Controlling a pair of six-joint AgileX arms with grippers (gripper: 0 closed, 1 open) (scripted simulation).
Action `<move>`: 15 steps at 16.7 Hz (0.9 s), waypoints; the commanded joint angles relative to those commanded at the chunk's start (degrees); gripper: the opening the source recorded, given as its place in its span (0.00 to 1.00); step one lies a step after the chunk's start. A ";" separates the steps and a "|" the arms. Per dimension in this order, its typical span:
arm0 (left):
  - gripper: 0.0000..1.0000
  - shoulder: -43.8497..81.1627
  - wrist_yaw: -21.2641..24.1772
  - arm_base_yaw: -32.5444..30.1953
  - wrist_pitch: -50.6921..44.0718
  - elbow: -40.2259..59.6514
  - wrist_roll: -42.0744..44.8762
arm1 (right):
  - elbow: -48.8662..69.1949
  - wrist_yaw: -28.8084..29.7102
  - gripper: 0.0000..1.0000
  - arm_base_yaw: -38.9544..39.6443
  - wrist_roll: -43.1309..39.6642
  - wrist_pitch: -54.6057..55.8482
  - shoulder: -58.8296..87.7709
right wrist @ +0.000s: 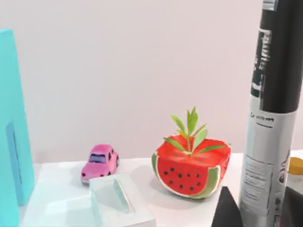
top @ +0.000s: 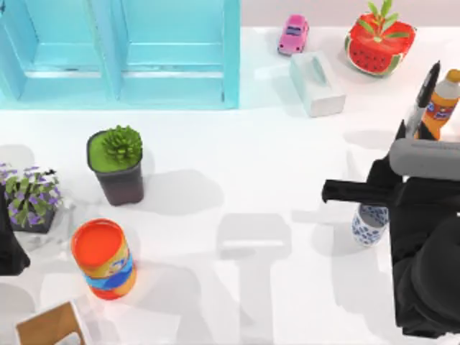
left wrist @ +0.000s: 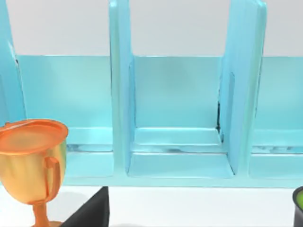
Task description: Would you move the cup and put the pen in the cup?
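Cup (top: 369, 224) at table (top: 237, 172) right; pen (top: 423, 99) behind it, raised upright.

This is a rendered tabletop test scene rather than a lived-in room: a plain white counter (top: 237, 158) stands before a bare pale wall (right wrist: 142, 61). Unrelated props are scattered over it, with a turquoise shelf unit (top: 122, 50) along the far edge, a pink toy car (top: 293, 34), a watermelon-shaped planter (top: 379, 44) and a white tissue box (top: 317, 83) toward the far right corner. Potted plants (top: 116, 164) and an orange can (top: 105, 259) stand near the left edge.
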 joint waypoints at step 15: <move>1.00 0.00 0.00 0.00 0.00 0.00 0.00 | 0.00 0.00 0.98 0.00 0.00 0.00 0.00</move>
